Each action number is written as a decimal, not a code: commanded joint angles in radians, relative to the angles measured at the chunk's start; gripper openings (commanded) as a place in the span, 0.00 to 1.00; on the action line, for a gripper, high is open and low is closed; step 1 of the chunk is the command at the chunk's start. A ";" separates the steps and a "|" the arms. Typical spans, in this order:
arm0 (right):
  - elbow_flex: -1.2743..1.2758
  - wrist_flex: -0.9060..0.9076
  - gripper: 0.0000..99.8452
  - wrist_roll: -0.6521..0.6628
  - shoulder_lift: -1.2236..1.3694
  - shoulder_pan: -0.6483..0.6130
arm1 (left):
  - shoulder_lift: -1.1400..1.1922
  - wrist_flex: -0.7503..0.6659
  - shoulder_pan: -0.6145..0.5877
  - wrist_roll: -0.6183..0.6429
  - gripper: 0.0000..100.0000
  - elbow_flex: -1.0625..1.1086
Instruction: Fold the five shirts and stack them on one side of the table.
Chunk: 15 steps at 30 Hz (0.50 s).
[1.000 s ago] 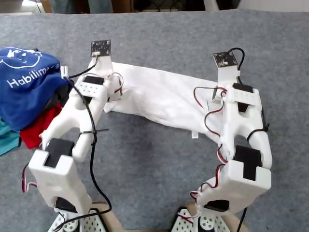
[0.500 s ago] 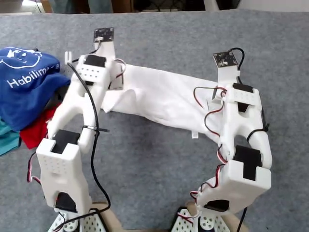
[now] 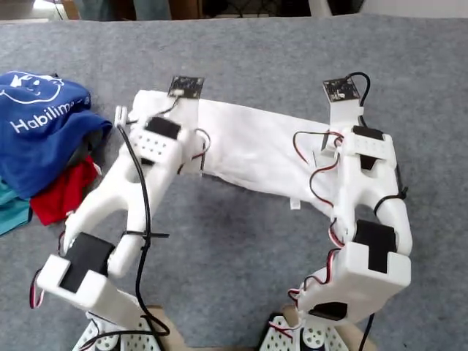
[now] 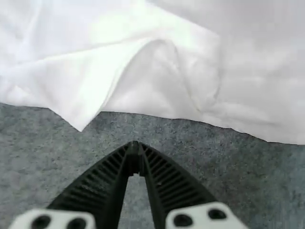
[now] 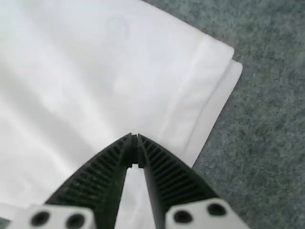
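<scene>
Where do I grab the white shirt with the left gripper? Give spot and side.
Grip the white shirt at the pointed corner that juts onto the grey mat, coming from the mat side, where the left gripper sits shut. That corner sticks out alone, so a finger could likely slide beneath.

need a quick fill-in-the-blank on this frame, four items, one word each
1. The spread shirt is ____.
2. The left pincer is shut over the ____ table cover, just off that shirt's edge.
3. The top shirt of the heap is ____.
4. The right pincer is ____, its tips over the spread shirt.
Missing words: white; gray; blue; shut.
</scene>
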 commanded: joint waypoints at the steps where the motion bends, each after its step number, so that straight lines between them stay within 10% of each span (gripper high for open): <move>1: -0.035 -0.006 0.02 0.003 -0.002 -0.002 | -0.052 -0.192 -0.028 0.041 0.03 0.101; 15: -0.021 -0.020 0.02 0.003 -0.002 -0.002 | -0.051 -0.442 -0.105 -0.015 0.03 0.133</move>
